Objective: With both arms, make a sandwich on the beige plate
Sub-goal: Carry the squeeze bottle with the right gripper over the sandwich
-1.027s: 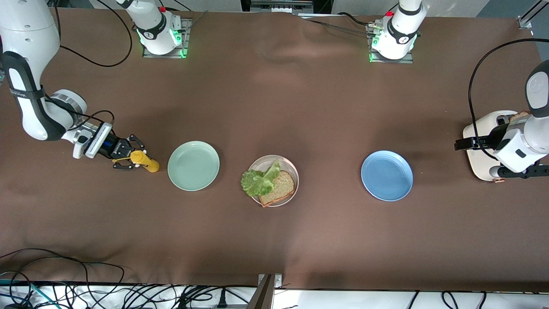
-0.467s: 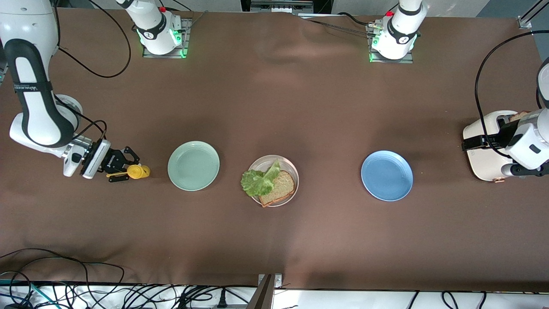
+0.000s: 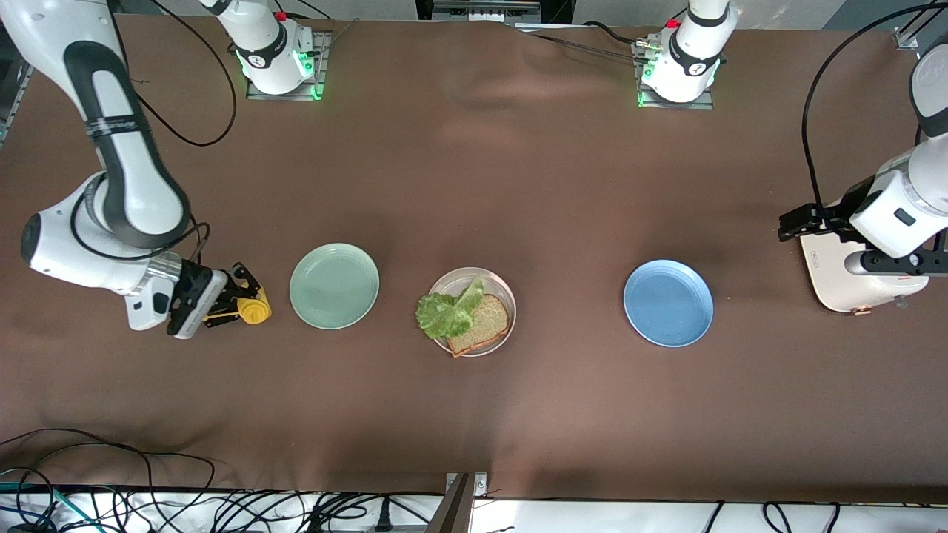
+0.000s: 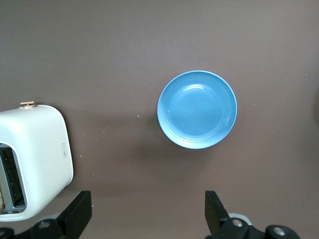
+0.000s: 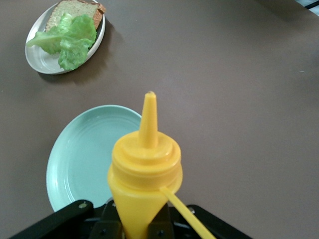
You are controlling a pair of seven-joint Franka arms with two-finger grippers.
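Observation:
The beige plate (image 3: 498, 284) lies mid-table with one slice of brown bread (image 3: 487, 323) on it and a green lettuce leaf (image 3: 444, 312) partly over the slice. The right wrist view shows the same plate (image 5: 44, 63), bread (image 5: 75, 9) and lettuce (image 5: 70, 39). My right gripper (image 3: 235, 302) is shut on a yellow squeeze bottle (image 3: 253, 311), beside the mint green plate (image 3: 334, 286). My left gripper (image 3: 798, 224) is open and holds nothing, up by the toaster's edge; its fingers (image 4: 79, 215) frame bare table.
A blue plate (image 3: 669, 303) lies between the beige plate and the white toaster (image 3: 844, 277), which stands at the left arm's end of the table. The left wrist view shows the blue plate (image 4: 197, 109) and the toaster (image 4: 35, 154). Cables run along the table's front edge.
The right gripper has closed on the yellow bottle. The left arm has risen.

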